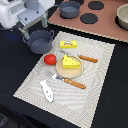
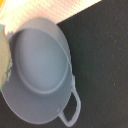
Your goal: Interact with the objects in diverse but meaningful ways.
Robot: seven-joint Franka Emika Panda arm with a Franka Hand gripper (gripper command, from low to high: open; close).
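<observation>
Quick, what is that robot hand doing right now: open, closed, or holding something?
Hand: open, holding nothing, hovering right above the grey pot; the wrist view looks straight down into the pot.

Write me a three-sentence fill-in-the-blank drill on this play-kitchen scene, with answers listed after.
1. The cheese wedge sits on the tan ____.
2. The claw hovers above the grey ____.
3. The red tomato lies on the striped ____.

Answers: plate; pot; mat
</observation>
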